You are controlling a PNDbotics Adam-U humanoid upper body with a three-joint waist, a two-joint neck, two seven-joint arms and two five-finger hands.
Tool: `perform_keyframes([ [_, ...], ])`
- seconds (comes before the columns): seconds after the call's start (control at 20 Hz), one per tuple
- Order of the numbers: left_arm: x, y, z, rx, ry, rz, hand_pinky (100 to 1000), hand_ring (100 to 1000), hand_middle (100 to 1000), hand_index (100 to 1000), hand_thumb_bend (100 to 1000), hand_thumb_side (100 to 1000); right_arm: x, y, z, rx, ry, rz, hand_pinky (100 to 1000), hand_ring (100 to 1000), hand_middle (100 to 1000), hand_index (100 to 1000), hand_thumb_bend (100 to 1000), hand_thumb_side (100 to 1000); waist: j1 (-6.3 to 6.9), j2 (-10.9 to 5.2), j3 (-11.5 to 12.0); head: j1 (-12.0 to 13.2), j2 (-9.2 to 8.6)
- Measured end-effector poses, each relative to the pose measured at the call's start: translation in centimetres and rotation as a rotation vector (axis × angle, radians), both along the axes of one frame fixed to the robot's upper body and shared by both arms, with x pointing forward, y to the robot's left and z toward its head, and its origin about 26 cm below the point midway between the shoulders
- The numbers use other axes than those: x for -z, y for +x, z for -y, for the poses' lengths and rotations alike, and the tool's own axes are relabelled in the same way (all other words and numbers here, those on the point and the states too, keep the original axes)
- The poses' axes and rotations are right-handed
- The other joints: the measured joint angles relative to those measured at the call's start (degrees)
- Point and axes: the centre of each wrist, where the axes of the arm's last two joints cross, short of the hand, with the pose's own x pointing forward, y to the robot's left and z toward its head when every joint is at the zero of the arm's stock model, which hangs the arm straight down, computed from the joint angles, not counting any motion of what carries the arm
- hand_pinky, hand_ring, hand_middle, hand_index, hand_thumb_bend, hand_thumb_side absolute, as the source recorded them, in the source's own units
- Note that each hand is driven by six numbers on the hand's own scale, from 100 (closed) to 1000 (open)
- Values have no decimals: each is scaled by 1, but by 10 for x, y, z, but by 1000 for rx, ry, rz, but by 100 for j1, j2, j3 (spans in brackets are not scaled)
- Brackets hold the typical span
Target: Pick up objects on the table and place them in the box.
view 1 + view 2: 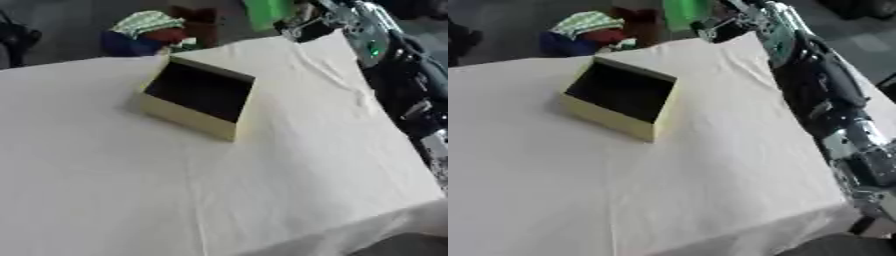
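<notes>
- The right arm is stretching along the right side of the counter, running from the lower right corner up toward the far edge; it is black with silver joints, and a green light is showing on it in the left eye view.
- The right robot hand is hanging at the far right corner of the counter, just past the edge of the pale cloth. It is reading only as a dark blurred shape, so whether its fingers are spread or curled, I cannot tell.
- A bright green thing is being held in that hand at the top edge; its upper part is cut off by the frame.
- The left robot hand is not showing in either view.
- The box is standing on the counter, left of centre and toward the far side, well apart from the right robot hand. It is pale yellow outside and dark inside, its opening is facing upward, and nothing can be made out within the dark interior.
- Beyond the far edge of the counter, a heap of coloured things, green-striped, red and blue, is lying behind the box; their shapes are too blurred to name.
</notes>
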Motion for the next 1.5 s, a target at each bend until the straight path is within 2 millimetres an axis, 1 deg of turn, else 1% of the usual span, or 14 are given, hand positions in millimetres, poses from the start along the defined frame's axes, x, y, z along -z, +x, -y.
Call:
perform_keyframes([
  [0.3,0,0,2,12,2,-1,721,558,541,817,100,754,21,17,-61,-130,-85,-112,725,824,462,600,100,100,26,0,43,-50,0],
  [0.4,0,0,2,13,2,-1,721,558,541,817,100,755,31,19,-75,-152,-122,-155,733,832,483,621,100,100,24,0,59,-52,0],
  [0.55,0,0,2,15,1,-2,721,558,542,817,100,755,45,21,-88,-169,-191,-217,749,847,522,664,100,100,20,1,59,-53,0],
  [0.7,-1,1,2,16,0,0,721,559,542,817,100,756,55,22,-94,-164,-274,-278,771,866,599,737,100,197,4,1,59,-55,1],
  [0.8,-1,1,2,17,0,0,721,559,542,817,100,756,61,22,-96,-149,-321,-317,778,874,627,782,100,220,-9,1,61,-61,2],
  [0.85,-1,1,2,17,0,0,720,559,542,817,100,755,63,22,-96,-138,-342,-334,791,887,696,843,100,275,-11,1,69,-66,2],
  [0.9,-1,1,2,17,1,0,720,559,542,817,100,755,64,22,-96,-124,-363,-352,794,889,709,856,100,283,-12,1,87,-71,2],
  [1.0,-1,1,2,17,0,0,720,559,542,817,100,755,66,23,-96,-97,-400,-381,814,906,792,924,100,309,-13,1,101,-73,2],
  [1.05,-1,1,2,17,0,0,720,559,542,817,100,755,66,23,-95,-82,-418,-392,821,914,836,967,100,354,-14,1,99,-73,2],
  [1.1,-1,1,2,17,0,0,720,559,542,817,100,755,65,23,-95,-67,-433,-402,822,915,842,971,100,360,-14,1,98,-74,2],
  [1.15,-1,1,2,17,0,0,720,559,542,817,100,756,64,23,-94,-53,-445,-407,834,930,909,1000,127,459,-15,1,98,-74,2],
  [1.2,-1,1,2,17,0,0,720,559,542,817,100,756,62,23,-94,-43,-453,-406,841,938,940,1000,168,498,-17,1,98,-74,2],
  [1.35,-1,1,2,17,0,0,720,559,542,817,100,756,54,22,-95,-21,-471,-368,853,953,1000,1000,238,540,-18,1,86,-72,2],
  [1.5,-1,1,2,17,0,0,720,559,542,817,100,757,46,22,-94,-3,-482,-316,862,960,1000,1000,292,577,-24,1,89,-70,3],
])
